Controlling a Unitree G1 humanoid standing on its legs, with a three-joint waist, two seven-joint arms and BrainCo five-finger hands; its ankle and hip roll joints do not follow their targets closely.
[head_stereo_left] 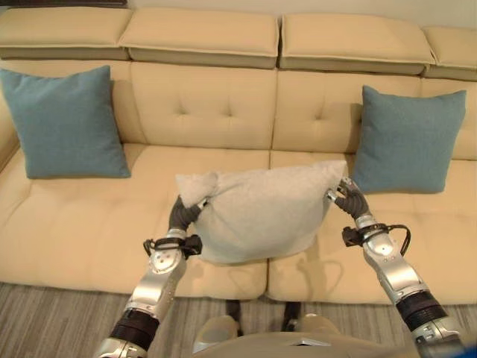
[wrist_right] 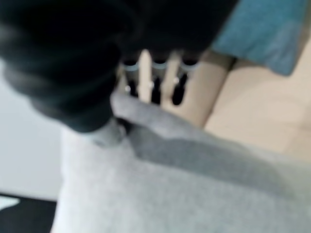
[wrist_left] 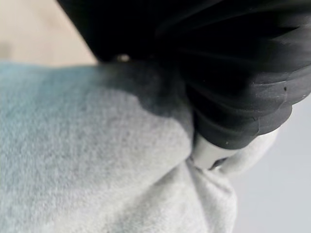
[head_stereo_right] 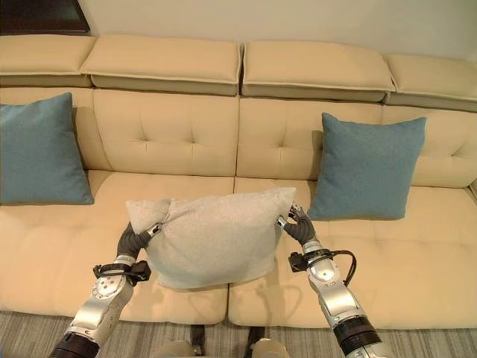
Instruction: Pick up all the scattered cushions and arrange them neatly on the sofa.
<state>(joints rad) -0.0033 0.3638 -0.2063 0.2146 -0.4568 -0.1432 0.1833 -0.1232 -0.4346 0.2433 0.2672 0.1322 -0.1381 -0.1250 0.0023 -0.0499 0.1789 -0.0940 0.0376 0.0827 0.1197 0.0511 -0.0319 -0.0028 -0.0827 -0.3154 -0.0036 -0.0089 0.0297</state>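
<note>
grey fabric is what we have between our hands: a pale grey cushion (head_stereo_left: pixel 261 212) held up over the front of the seat, near the middle of the beige sofa (head_stereo_left: pixel 223 97). our left hand (head_stereo_left: pixel 188 212) is pinched on its upper left corner, where the cloth bunches up, and our left wrist view shows a fingertip pressed into a fold of that cloth. our right hand (head_stereo_left: pixel 347 195) grips the upper right corner, thumb on one face and fingers curled over the edge. two blue cushions already stand against the backrest: the left blue cushion (head_stereo_left: pixel 65 123) near the sofa's left end and the right blue cushion (head_stereo_left: pixel 406 140) just beside our right hand. we judge the task well along: the grey one is not yet set down, and the gap between the blue pair looks like its place. whether more cushions lie on the floor we cannot tell.
</note>
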